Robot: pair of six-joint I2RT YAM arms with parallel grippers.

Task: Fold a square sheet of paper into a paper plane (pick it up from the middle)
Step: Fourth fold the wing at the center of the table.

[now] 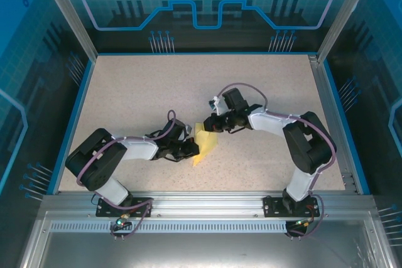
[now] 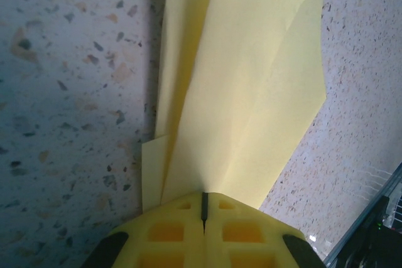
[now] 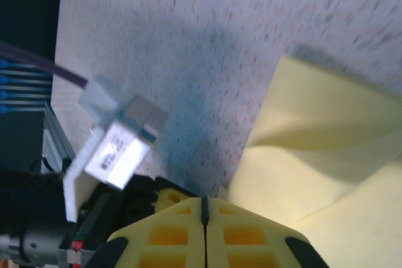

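Observation:
The yellow paper (image 1: 206, 145) lies mid-table, folded into a narrow pointed dart with long creases, the paper plane (image 2: 251, 92). My left gripper (image 1: 191, 149) comes at it from the left. In the left wrist view that gripper (image 2: 204, 202) is shut, and the paper's layers run straight out from between its tips. My right gripper (image 1: 209, 125) sits at the paper's far end. Seen from the right wrist, it (image 3: 204, 202) is shut, and the paper (image 3: 314, 155) spreads just to the right of its tips, with nothing seen between them.
The speckled table (image 1: 138, 92) is framed by a blue rim, with a metal rail (image 1: 201, 202) along the near edge. In the right wrist view the left arm's white camera box (image 3: 119, 142) and a yellow fingertip (image 3: 164, 200) sit close beside my right gripper.

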